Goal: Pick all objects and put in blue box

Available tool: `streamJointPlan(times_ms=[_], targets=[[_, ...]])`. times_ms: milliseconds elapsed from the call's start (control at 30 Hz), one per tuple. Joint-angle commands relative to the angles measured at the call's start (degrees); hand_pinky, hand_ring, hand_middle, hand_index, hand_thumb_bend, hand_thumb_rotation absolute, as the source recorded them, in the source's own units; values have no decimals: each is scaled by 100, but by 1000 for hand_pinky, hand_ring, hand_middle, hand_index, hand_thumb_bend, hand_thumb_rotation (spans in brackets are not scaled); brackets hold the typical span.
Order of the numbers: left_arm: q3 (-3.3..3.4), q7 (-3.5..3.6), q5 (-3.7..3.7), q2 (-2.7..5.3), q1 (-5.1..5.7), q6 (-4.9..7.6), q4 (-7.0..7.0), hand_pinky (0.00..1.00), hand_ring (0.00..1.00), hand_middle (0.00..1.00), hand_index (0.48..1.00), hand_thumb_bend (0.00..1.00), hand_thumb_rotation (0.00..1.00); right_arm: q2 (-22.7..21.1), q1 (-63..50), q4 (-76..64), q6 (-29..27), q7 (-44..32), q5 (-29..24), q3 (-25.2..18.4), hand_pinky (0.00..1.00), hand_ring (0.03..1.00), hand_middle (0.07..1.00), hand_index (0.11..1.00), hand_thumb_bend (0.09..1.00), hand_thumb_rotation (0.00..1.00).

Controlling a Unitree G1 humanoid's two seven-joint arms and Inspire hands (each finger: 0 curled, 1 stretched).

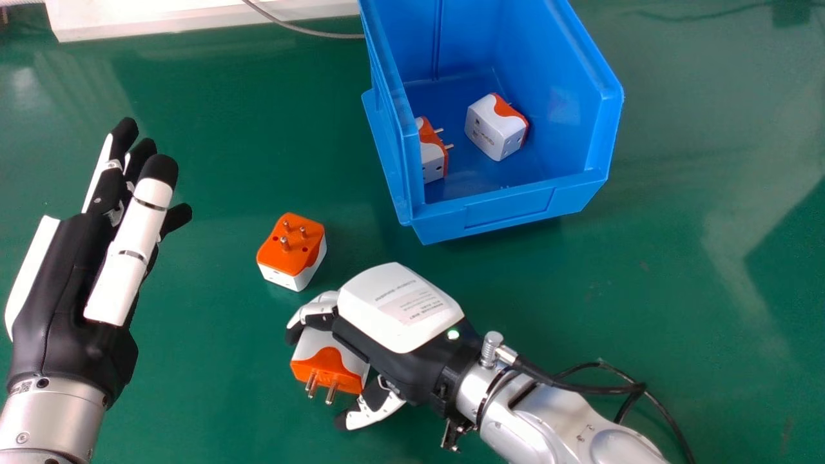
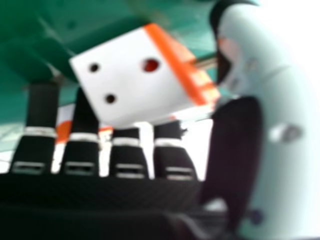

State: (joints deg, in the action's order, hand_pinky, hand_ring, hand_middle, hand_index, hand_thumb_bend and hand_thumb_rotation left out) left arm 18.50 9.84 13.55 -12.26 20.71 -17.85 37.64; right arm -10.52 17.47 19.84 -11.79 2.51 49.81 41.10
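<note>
You have the right hand [image 1: 401, 312] over the worktop [image 1: 670, 270], on the near side of the blue box [image 1: 509, 209]. Its fingers [image 1: 320, 308] are bent round one white and orange adapter [image 1: 329, 366], at the side away from the pins. The thumb [image 1: 380, 406] is at the other side, near the pin face. So this adapter sits between fingers and thumb, before the palm, but how firm the grip is, you cannot tell from here. In the right hand view you see it tilted, with its white face of round holes, and one pin pointing toward the thumb.

Just beyond the bent fingers, apart from them, a second adapter [image 1: 291, 248] stands on the worktop with its pins up. Inside the box you have two more: one adapter [image 1: 493, 129] farther in, and another adapter [image 1: 433, 154] close by the left wall. Your left hand [image 1: 71, 283] is at the left, its fingers straight and holding nothing.
</note>
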Motion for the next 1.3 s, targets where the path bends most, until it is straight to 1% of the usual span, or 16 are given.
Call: streamJointPlan(times_ms=[0,100,167,200,267,300,333,367,400,500,533,667,833,1000,1200,1267], targets=[[88,30,63,-63,-2,76,211,888,957,994,1000,495,799,12,-66,60,-73,-163,-133,21,574,706,754,689,368,15],[117,43,80,-76,14,63,258,888,958,994,1000,491,799,58,-89,101,-47,-255,-241,-29,572,701,751,687,356,7],[117,39,76,-78,15,44,293,890,958,993,1000,489,800,119,-73,147,53,-311,-255,-36,572,699,748,683,373,4],[115,37,74,-77,14,37,303,891,958,993,1000,488,800,139,-65,160,92,-333,-260,-38,568,693,738,671,396,3],[110,27,66,-79,6,12,331,892,958,992,1000,487,800,169,-45,176,177,-385,-270,-51,556,676,715,606,432,44],[109,20,64,-79,13,-7,370,892,958,992,1000,487,800,157,-53,144,203,-363,-245,-53,556,676,715,606,432,44],[110,14,64,-81,15,-27,402,892,957,992,999,486,800,142,-55,132,207,-305,-206,-47,546,659,694,582,447,58],[112,9,64,-82,20,-46,436,891,957,991,999,484,801,118,-59,117,184,-197,-148,-38,516,621,656,555,461,46],[113,6,65,-82,24,-60,458,891,957,991,999,484,801,101,-61,110,165,-120,-109,-30,516,621,656,555,461,46],[121,3,69,-85,44,-104,545,890,956,990,998,481,801,21,-16,262,-105,467,62,35,446,538,577,510,489,23],[128,6,73,-86,50,-115,564,890,956,990,998,481,801,-3,2,326,-192,662,128,59,446,538,577,510,489,23],[147,18,80,-80,69,-145,606,892,957,991,998,479,801,-65,65,526,-409,1203,346,123,423,503,553,493,499,15],[170,19,96,-86,79,-190,661,894,958,992,999,479,802,-83,115,669,-577,1424,364,108,395,463,531,490,507,7],[172,27,89,-91,63,-209,650,897,960,993,1000,480,802,-104,103,613,-609,1356,318,91,377,440,522,487,511,3],[153,29,85,-101,27,-265,679,901,961,994,1000,483,802,-140,4,391,-582,1208,240,44,373,431,516,485,514,1],[147,34,80,-108,19,-266,675,902,961,995,1000,484,802,-154,-36,301,-554,1164,214,9,372,429,514,484,514,1]])
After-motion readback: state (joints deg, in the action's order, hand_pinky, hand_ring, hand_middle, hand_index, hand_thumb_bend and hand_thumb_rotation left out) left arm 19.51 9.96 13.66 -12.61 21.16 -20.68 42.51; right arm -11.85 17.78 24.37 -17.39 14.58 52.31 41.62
